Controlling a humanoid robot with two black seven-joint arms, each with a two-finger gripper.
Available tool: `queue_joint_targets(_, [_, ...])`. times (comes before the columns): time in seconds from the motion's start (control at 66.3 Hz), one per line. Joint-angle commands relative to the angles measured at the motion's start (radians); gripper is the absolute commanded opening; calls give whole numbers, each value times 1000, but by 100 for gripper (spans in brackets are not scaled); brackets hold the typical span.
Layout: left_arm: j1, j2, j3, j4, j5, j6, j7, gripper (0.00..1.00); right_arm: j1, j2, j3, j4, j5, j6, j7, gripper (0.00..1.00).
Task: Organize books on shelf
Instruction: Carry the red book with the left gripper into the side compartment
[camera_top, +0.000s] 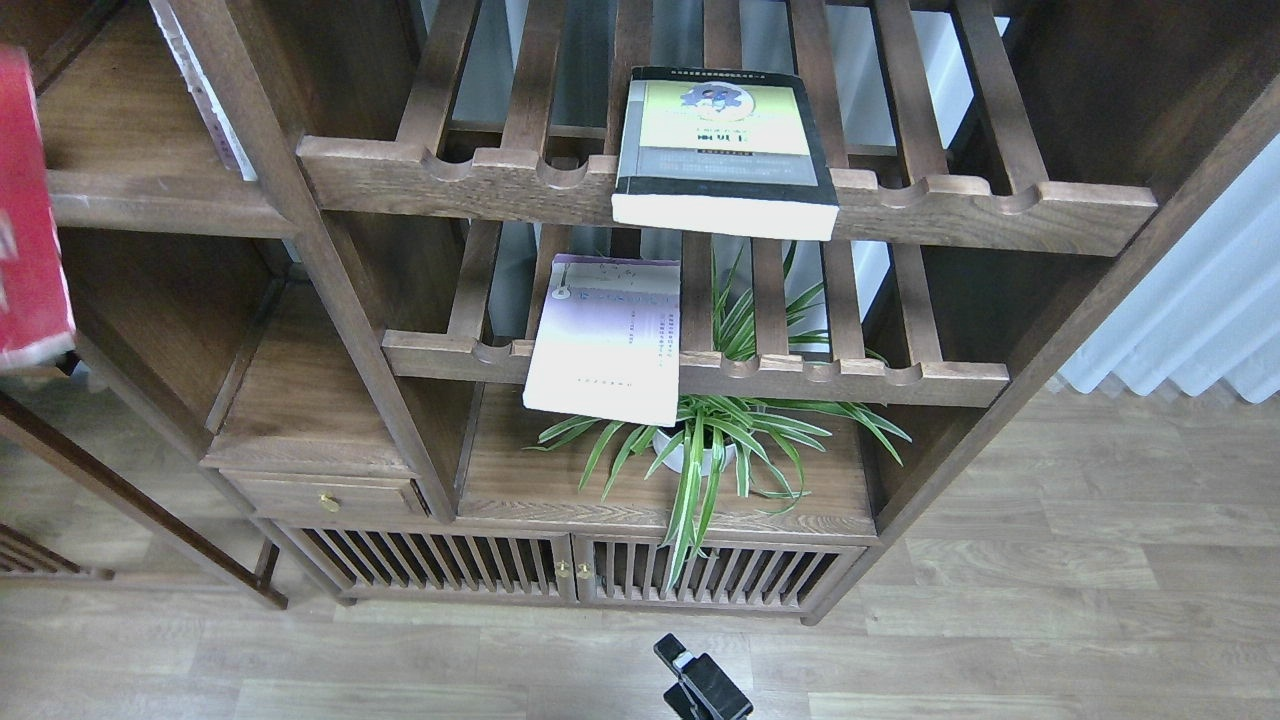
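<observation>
Two books overhang their slatted racks.
Black-grey book (725, 150) at twelve, lavender book (606, 340) below; my claw (700, 685) at six, opening unreadable.

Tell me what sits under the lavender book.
The lavender book lies on a slatted rack. Below it, a potted plant stands on a solid board; the book hides the plant's left leaves.

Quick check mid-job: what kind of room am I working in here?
Probably a home living room or study: a dark wooden shelving unit with books on its racks, a potted spider plant, wood-look flooring and pale curtains.
</observation>
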Motion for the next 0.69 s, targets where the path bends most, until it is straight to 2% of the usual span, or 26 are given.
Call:
queue_joint_targets(0.0, [-160,-11,12,42,153,0,4,4,-8,-1,0,0,1,0,2,99])
queue_joint_targets(0.181, [-413,-83,93,130,348,0,19,4,-12,-1,0,0,1,0,0,99])
queue_joint_targets(0.257, [-480,-103,131,161,401,0,26,5,-12,-1,0,2,1,0,0,99])
queue_joint_targets(0.302, [-528,-117,170,183,426,0,27,5,-12,-1,0,2,1,0,0,99])
queue_joint_targets(0.317, [-578,-128,219,202,441,0,27,5,-14,-1,0,2,0,0,0,99])
queue_joint_targets(0.528, [-750,-142,389,253,446,0,27,5,-17,-2,0,2,0,0,0,99])
queue_joint_targets(0.679, [-887,-143,509,354,446,0,26,5,-17,-2,0,2,0,0,0,99])
